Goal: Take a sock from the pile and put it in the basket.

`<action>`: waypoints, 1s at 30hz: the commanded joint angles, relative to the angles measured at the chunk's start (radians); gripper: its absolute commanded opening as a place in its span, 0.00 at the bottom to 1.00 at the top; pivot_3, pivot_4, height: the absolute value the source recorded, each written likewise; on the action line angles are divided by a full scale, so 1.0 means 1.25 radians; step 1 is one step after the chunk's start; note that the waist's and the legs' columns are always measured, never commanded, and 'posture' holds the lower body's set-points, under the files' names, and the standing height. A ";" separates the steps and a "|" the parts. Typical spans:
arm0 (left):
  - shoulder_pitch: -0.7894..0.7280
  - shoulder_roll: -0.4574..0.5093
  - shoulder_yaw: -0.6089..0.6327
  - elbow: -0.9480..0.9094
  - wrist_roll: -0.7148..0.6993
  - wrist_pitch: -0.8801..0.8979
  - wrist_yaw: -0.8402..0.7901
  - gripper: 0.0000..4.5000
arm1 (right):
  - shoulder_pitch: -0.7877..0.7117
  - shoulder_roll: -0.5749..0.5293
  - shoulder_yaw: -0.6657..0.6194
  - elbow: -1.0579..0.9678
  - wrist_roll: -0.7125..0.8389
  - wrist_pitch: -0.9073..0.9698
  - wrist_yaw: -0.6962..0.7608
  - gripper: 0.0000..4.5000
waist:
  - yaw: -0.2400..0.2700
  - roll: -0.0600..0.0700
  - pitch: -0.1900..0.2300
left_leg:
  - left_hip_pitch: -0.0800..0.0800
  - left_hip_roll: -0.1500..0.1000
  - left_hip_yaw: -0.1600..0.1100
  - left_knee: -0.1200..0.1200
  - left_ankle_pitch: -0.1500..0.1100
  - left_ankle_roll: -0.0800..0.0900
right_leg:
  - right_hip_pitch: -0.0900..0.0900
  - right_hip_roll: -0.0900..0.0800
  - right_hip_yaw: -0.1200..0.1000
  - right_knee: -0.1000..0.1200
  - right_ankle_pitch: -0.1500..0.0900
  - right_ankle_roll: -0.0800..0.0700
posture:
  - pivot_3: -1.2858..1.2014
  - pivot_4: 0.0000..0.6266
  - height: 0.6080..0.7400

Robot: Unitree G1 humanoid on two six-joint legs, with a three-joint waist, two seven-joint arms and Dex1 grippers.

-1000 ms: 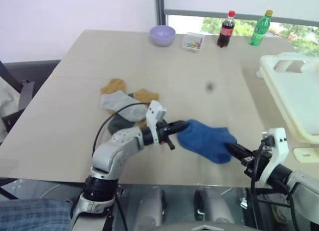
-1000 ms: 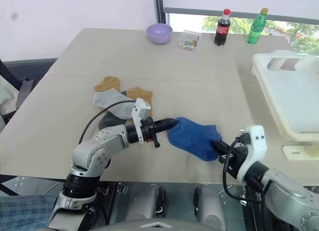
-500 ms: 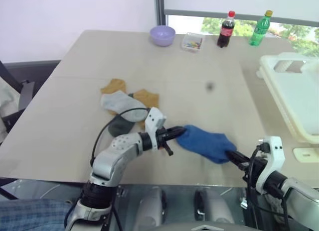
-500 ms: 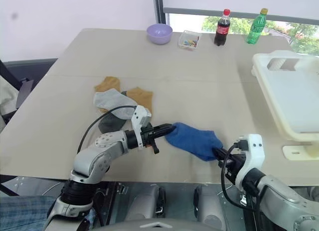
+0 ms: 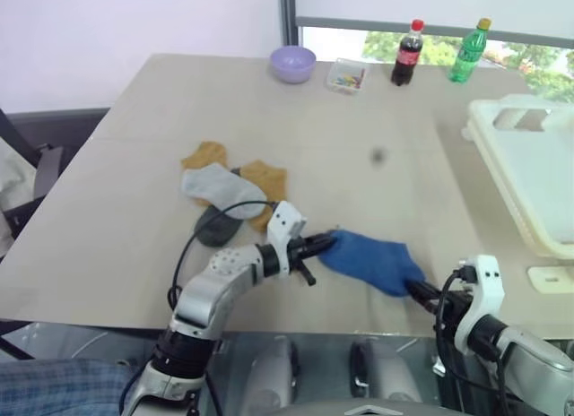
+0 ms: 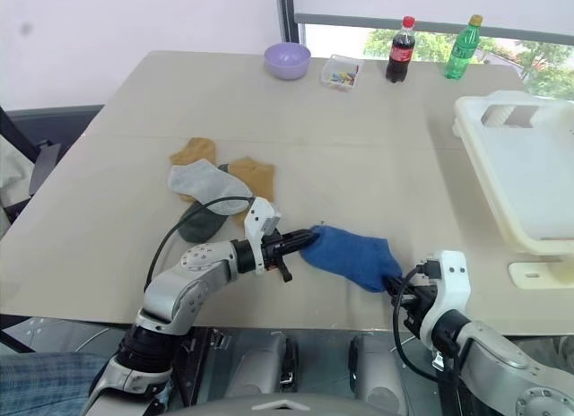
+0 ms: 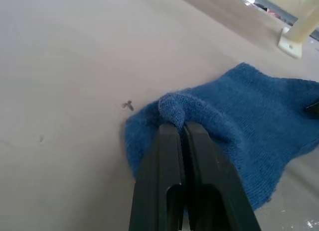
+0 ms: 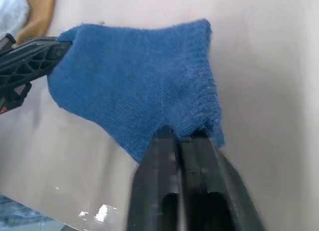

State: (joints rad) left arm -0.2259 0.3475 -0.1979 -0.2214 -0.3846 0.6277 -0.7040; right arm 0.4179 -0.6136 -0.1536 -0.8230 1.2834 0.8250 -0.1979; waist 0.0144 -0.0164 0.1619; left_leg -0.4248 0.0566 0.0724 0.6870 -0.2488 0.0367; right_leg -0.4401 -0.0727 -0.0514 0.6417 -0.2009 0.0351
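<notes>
The left end effector is clamped on one end of a blue sock lying low-centre on the worktop; the right end effector meets its other end, grip unclear. The pile lies centre-left, the basket at the right edge.

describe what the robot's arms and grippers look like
Both arms are silver-grey metal with rounded joint housings. A white block sits at each wrist, behind the left gripper and right gripper. Each gripper has two slim black fingers. Black cables loop loosely alongside each forearm.
</notes>
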 commanded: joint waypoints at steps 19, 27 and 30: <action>-0.030 0.000 -0.031 0.039 0.036 -0.052 -0.040 0.00 | -0.145 -0.093 0.135 0.142 -0.688 -0.414 0.489 0.63 | 0.002 0.000 0.000 | 0.001 0.000 0.000 0.000 0.000 0.000 | 0.000 0.000 0.000 0.000 0.000 0.000 | 0.52 0.24 0.97; -0.057 0.014 -0.038 0.039 0.055 -0.077 -0.056 0.00 | -0.213 -0.092 0.208 0.255 -0.764 -0.499 0.657 0.63 | 0.000 -0.001 0.000 | 0.000 0.000 0.000 0.000 0.000 0.000 | 0.000 0.001 0.000 0.000 0.000 0.000 | 0.52 0.24 0.97; -0.060 0.013 -0.041 0.035 0.058 -0.078 -0.058 0.00 | -0.220 -0.083 0.216 0.276 -0.776 -0.500 0.683 0.63 | 0.001 -0.001 0.000 | 0.000 0.000 0.000 0.000 0.000 0.000 | 0.000 0.001 0.000 0.000 0.000 0.000 | 0.52 0.24 0.97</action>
State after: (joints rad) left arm -0.2870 0.3632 -0.2431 -0.1475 -0.3156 0.5516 -0.7670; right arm 0.1532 -0.7218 0.1196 -0.4738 0.3205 0.2238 0.6328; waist 0.0152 -0.0171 0.1615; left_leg -0.4243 0.0564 0.0729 0.6870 -0.2488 0.0366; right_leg -0.4399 -0.0720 -0.0517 0.6414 -0.2009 0.0352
